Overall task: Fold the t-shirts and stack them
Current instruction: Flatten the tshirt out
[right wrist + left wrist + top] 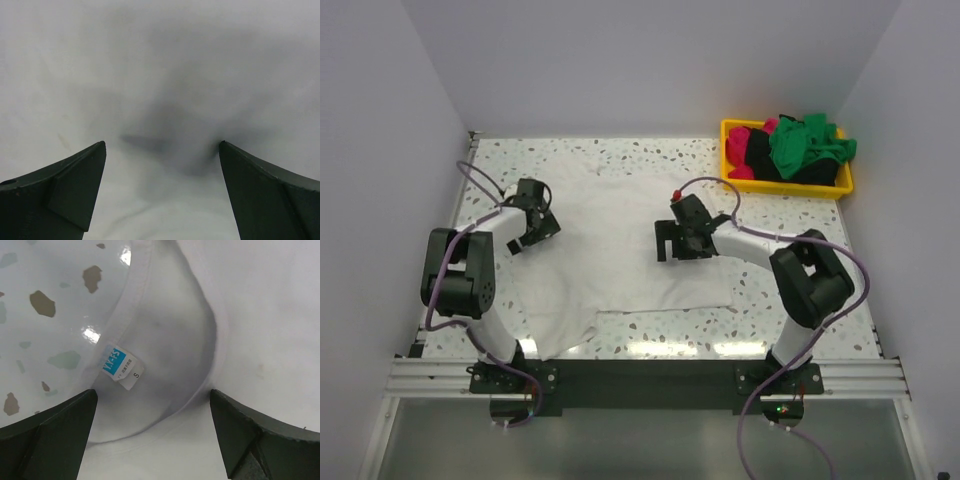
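We are at the very start of the job, as far as we can judge. The white t-shirt (610,250) lies opened out on the desk (800,210) between the two arms. We see no fold in it; its near edge runs unevenly and bunches a little towards the left arm's base.

The left tool (538,228) hangs over the shirt's left side with its fingers spread wide and nothing between them. From its wrist camera we look straight down on the collar (135,305) and the size label (120,365), with bare desk just beside the neckline. The right tool (672,248) hangs over the shirt's right half, also spread wide and empty. Its wrist camera shows only smooth white cloth below. We cannot tell from these views whether either tool touches the fabric.

The other shirts wait in the yellow bin (732,128) at the far right corner of the desk, well apart from both tools. The green t-shirt (805,145) lies heaped on top, with the black t-shirt (765,155) and the pink t-shirt (740,150) crumpled beside and under it.

So nothing is folded and no stack has begun. Left to do, by our reckoning: fold the white shirt, then bring out, fold and pile each of the three from the bin.
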Controlling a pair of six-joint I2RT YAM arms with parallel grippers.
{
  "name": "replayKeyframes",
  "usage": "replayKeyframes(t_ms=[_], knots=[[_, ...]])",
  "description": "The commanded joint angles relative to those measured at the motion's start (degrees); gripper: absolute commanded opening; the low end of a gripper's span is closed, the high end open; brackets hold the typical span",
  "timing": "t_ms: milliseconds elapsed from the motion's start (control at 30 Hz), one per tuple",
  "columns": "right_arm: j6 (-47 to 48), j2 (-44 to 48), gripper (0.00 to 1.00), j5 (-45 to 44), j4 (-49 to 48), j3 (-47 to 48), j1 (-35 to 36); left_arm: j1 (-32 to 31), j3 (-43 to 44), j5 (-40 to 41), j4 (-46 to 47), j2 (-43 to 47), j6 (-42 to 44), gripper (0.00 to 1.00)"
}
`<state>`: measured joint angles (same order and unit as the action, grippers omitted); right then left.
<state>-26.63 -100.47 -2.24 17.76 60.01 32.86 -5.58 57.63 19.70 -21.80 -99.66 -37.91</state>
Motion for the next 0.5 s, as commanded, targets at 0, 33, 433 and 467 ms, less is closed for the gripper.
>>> replayKeyframes(t_ms=[0,33,433,467], knots=[[-3.59,-1.49,0.99,1.19,0.96,2.21,5.27,2.59,2.48,2.36,-2.1,-1.24,0.12,1.0],[-4.04,-1.49,0.99,1.36,1.22,2.91,6.94,3.47,2.84,2.62,-2.45,-1.33,0.29,1.0],[-3.16,3.17,0.99,-3.21,5.53,15.57,0.83,5.58,7.33,4.2,-5.97,7.18,2.58,1.0],[-2.47,3.26,0.99,-3.12,6.23,16.1,-0.85,5.58,7.33,4.2,-5.8,7.54,2.75,1.0]])
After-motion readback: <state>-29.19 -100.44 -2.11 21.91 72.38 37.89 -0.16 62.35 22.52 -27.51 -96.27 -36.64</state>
